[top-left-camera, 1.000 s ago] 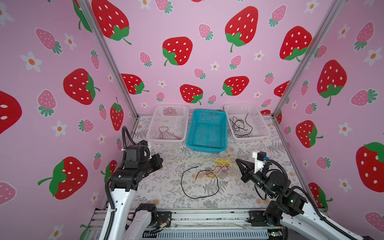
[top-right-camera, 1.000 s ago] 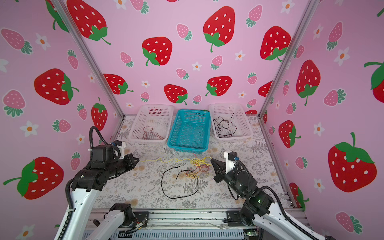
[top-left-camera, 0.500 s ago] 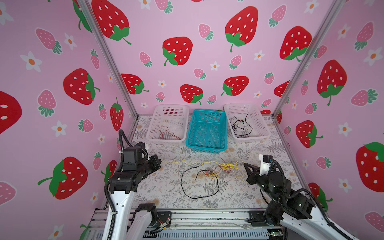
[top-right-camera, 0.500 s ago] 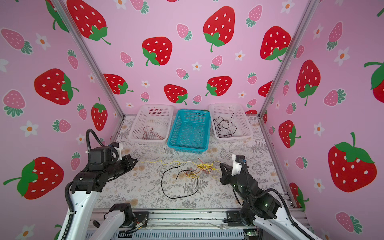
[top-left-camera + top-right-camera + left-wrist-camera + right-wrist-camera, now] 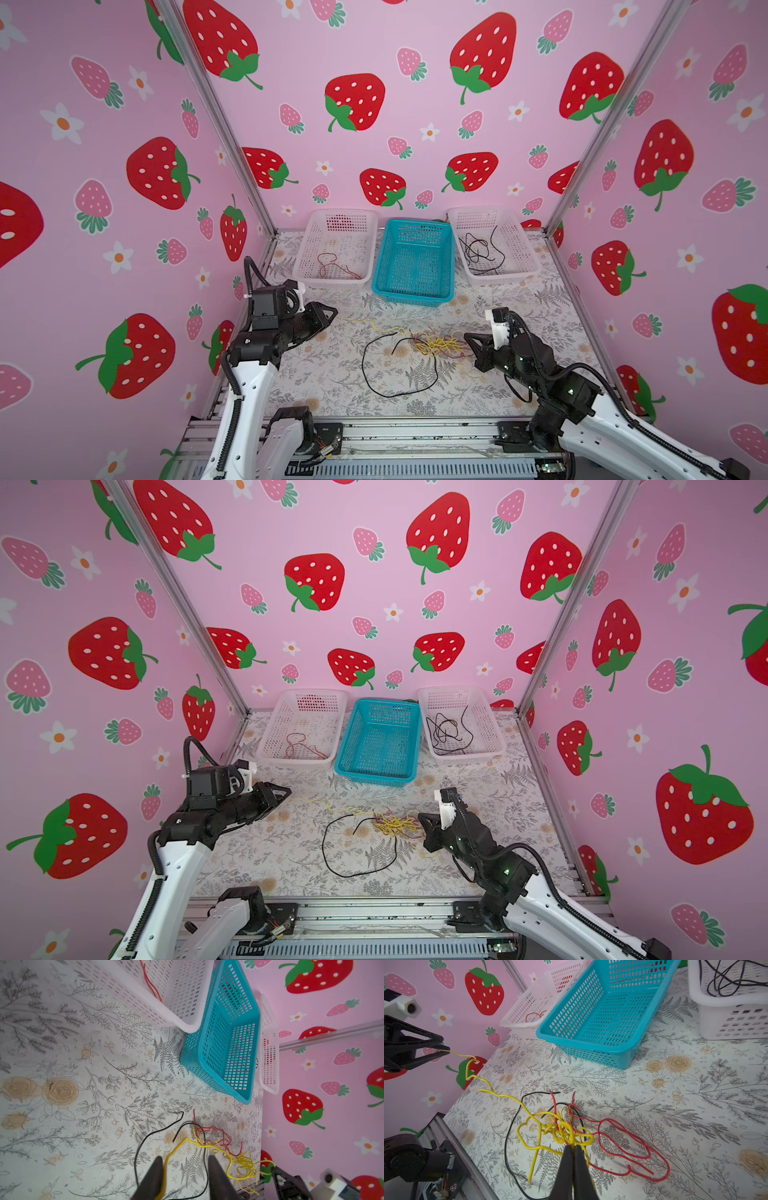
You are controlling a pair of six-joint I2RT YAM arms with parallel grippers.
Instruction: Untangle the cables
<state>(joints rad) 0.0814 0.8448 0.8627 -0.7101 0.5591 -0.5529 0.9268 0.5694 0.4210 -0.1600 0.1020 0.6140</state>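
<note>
The cables lie tangled mid-table: a yellow knot (image 5: 562, 1130) mixed with red loops (image 5: 633, 1138) and a black loop (image 5: 363, 365); the tangle (image 5: 436, 345) (image 5: 395, 825) shows in both top views. My right gripper (image 5: 573, 1146) (image 5: 467, 336) (image 5: 420, 816) is shut on the yellow knot at its right edge. A single yellow strand (image 5: 361, 321) runs left to my left gripper (image 5: 185, 1158) (image 5: 332, 311) (image 5: 286, 791). Its jaws stand apart, and the strand lies along the inside of one finger (image 5: 159, 1167).
Three baskets stand in a row at the back. The left white basket (image 5: 330, 280) holds a red cable, the blue basket (image 5: 411, 297) holds nothing, and the right white basket (image 5: 503, 276) holds black cables. Pink walls close in both sides.
My left gripper's jaws have opened; the yellow strand still rests against one finger. The right gripper pulled right, then came back left with the knot, and the strand has slackened.
</note>
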